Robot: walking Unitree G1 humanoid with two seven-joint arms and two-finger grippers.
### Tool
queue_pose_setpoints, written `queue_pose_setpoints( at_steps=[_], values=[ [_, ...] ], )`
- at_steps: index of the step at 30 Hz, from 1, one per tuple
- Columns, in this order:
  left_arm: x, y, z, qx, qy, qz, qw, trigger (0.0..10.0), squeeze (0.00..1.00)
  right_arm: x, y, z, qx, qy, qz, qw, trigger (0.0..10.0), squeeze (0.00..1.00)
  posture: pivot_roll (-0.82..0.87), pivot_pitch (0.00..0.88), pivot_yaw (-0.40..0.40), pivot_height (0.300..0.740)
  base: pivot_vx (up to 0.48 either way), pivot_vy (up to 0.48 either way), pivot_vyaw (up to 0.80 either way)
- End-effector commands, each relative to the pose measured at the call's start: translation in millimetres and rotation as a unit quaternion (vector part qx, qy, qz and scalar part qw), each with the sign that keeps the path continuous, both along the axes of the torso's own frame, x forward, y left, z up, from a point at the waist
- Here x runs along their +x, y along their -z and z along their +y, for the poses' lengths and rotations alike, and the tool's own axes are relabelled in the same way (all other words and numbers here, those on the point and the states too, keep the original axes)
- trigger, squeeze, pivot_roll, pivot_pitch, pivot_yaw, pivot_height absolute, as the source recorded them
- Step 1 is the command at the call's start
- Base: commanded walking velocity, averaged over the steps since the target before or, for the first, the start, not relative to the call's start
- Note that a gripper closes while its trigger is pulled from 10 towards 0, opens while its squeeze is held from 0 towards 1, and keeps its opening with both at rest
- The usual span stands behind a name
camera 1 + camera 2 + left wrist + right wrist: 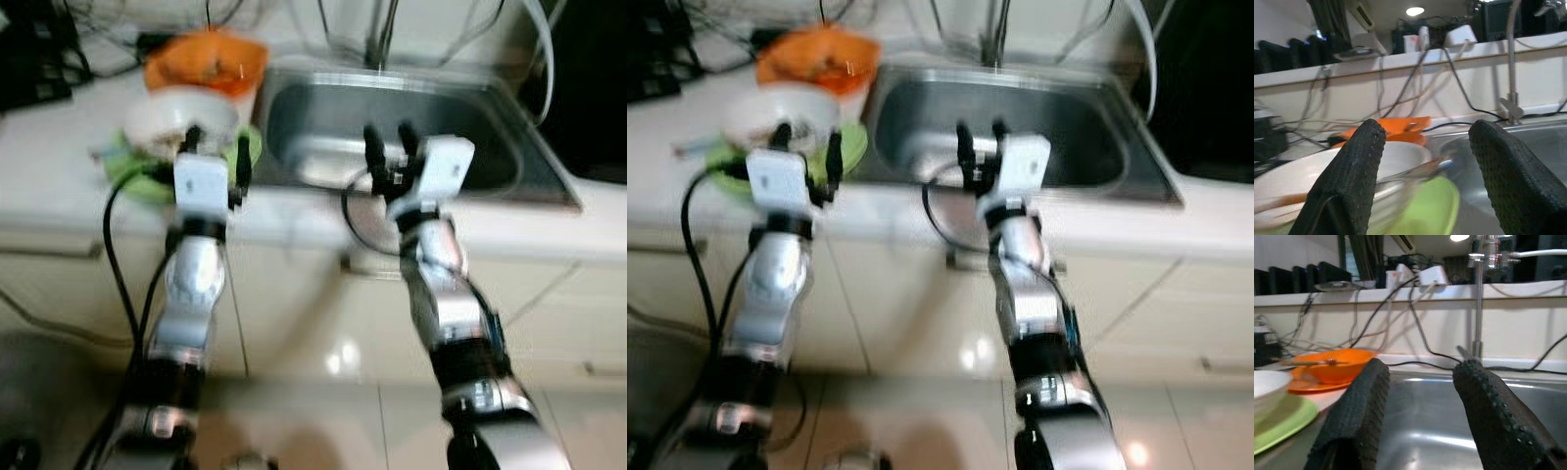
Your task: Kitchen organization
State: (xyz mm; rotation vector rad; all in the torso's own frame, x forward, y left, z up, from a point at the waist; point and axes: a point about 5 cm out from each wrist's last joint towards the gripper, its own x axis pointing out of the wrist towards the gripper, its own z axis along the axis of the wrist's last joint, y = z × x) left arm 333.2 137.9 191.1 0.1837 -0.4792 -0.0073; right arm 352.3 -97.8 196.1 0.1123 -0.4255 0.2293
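Claws: 2, both open; left claw (216,145) at white bowl (181,117), right claw (389,143) over sink (470,117).

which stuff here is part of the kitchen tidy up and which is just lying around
Part of the job:
white bowl
green plate
orange bowl
sink
left hand, open by the dishes
right hand, open over the sink

Just lying about:
cables along the wall
tap

Pale table (59,186) with a steel sink (392,137) set into it. Left of the sink, directly on the table: a green plate (132,176) and, behind it, an orange plate (1300,386). Dark cables (108,44) lie across the rear left of the table.
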Motion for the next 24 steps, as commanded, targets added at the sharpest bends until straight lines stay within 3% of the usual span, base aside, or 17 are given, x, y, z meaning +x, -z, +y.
queue_pose_setpoints(
  at_steps=[1,5,24],
  values=[
    [-0.5,-1,-10.1,0.0,0.016,-0.001,1.0,10.0,0.0,0.3,1,-11.4,0.006,0.016,0.002,1.0,10.0,0.0,0.14,0.1,-0.047,0.74,0.48,0.0,0.0],
    [-2.5,-5,-11.9,0.004,0.018,-0.017,1.0,10.0,0.0,0.1,0,-12.6,0.011,0.019,0.0,1.0,10.0,0.0,0.14,0.1,-0.048,0.74,0.334,0.0,0.0],
    [-5.2,-15,-12.9,0.006,0.024,-0.039,0.999,10.0,0.0,-0.1,-1,-13.1,0.023,0.02,-0.003,1.0,10.0,0.0,0.14,0.101,-0.046,0.74,0.0,0.0,0.0]
  ],
)
